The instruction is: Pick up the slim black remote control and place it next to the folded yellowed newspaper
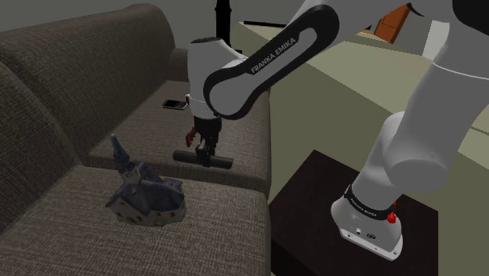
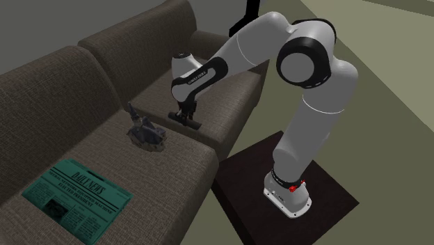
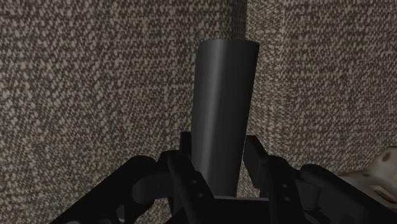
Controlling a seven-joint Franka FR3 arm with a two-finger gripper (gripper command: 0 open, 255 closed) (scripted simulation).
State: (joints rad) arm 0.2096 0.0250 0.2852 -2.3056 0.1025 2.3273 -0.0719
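remote [image 3: 222,114]: slim, black, pinched near its middle by the end effector [image 1: 207,150], over the sofa [image 1: 204,235] seat cushion nearest the stand [image 2: 243,174]; I cannot tell whether it has cleared the fabric.
grip: the fingers [image 3: 257,159] press on the remote's two long sides and hold it between them.
long axis: level, crosswise to the fingers, running roughly from the backrest side toward the seat's front edge.
target: the folded newspaper [image 2: 76,198], drawn teal-green rather than yellowed, lies flat on the same seat cushion as the figurine, well apart from the end effector.
direction of carry: along the sofa, toward the second exterior view's lower left.
in the way: a dark, blue-grey figurine [image 2: 146,132] sits on the seat between the remote and the newspaper, so the carry probably has to pass over or around it.
second exterior view gives: the whole route, with remote, figurine and newspaper in a row.
shoulder view gives: the remote side-on as a bar below the wrist, and a small flat phone-like thing [image 1: 174,104] further back on the cushion.
wrist view gives: the clasp itself against the weave.
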